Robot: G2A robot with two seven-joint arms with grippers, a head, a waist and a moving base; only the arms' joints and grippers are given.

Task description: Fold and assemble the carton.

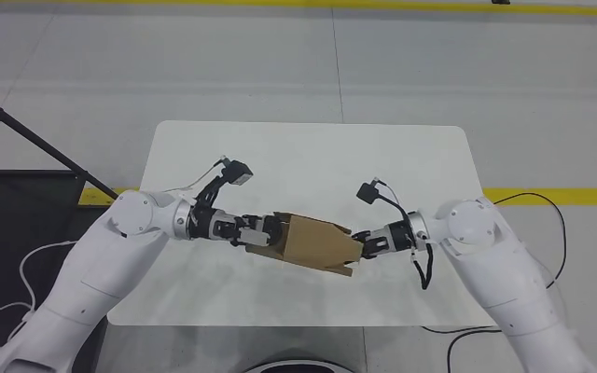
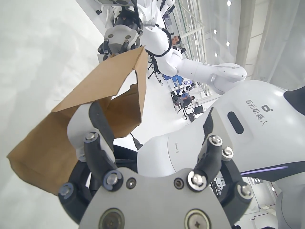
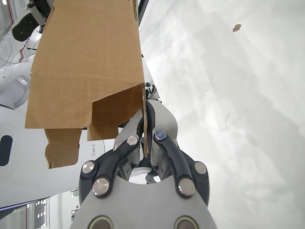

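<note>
1. A white table [image 1: 420, 158] stands on a pale grey floor [image 1: 187, 56]. The work sits over the middle of the tabletop, toward its front edge.
2. The right gripper [image 3: 145, 129] is clamped on the edge of one wall of the brown carton [image 3: 88, 55], probably to anchor that end.
3. The left gripper [image 1: 259, 233] is spread wide at the opposite, open end. One finger [image 2: 95, 120] lies against the cardboard without pinching, seemingly placed to push a flap or square the shape.
4. The carton spans between them, half opened, flaps loose, and seems lifted off the tabletop.
5. Both arms come in from the table's two sides, wrists facing each other.
</note>
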